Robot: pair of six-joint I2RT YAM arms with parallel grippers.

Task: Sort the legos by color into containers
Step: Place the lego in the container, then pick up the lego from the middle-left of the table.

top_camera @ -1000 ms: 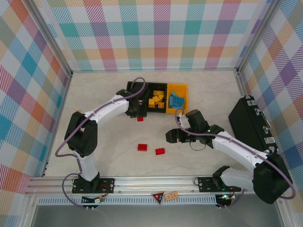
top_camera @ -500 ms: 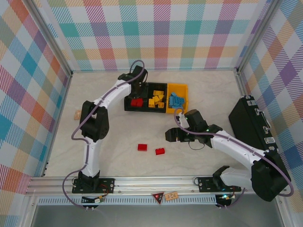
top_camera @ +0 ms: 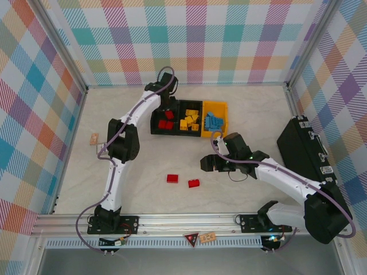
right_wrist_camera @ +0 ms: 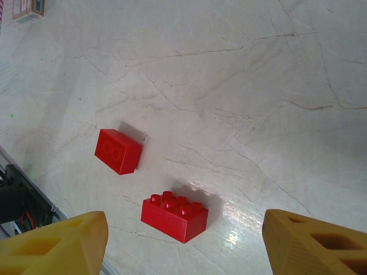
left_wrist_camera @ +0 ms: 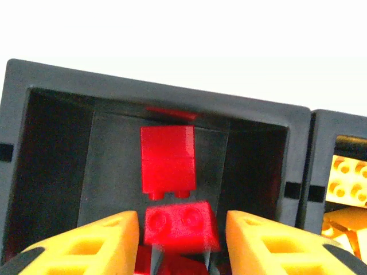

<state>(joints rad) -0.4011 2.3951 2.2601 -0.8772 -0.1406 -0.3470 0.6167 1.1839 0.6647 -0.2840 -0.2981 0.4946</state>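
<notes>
I have the left gripper (left_wrist_camera: 182, 226) over the black bin at the left end of the containers (top_camera: 189, 134), which sit at 12 o'clock on the table (top_camera: 137, 166). Its fingers (left_wrist_camera: 100, 243) are parted a little, with a red lego (left_wrist_camera: 180, 225) between them and a thin gap on either side, so they pinch nothing. Another red lego (left_wrist_camera: 168, 162) lies on the bin floor just beyond. The middle black bin holds yellow legos (top_camera: 190, 121), and the yellow bin holds blue legos (top_camera: 213, 120).

The right gripper (top_camera: 205, 165) hangs near the table's centre, spread wide and empty. At its 8 o'clock two red bricks lie apart on the table, one (right_wrist_camera: 117, 150) showing its underside, the other (right_wrist_camera: 174, 217) studs up.

A black case (top_camera: 304, 152) sits at 3 o'clock and a small tan card (top_camera: 94, 138) at 9 o'clock. More cards (top_camera: 202, 237) lie at 6 o'clock. Their print is too small for me to read.
</notes>
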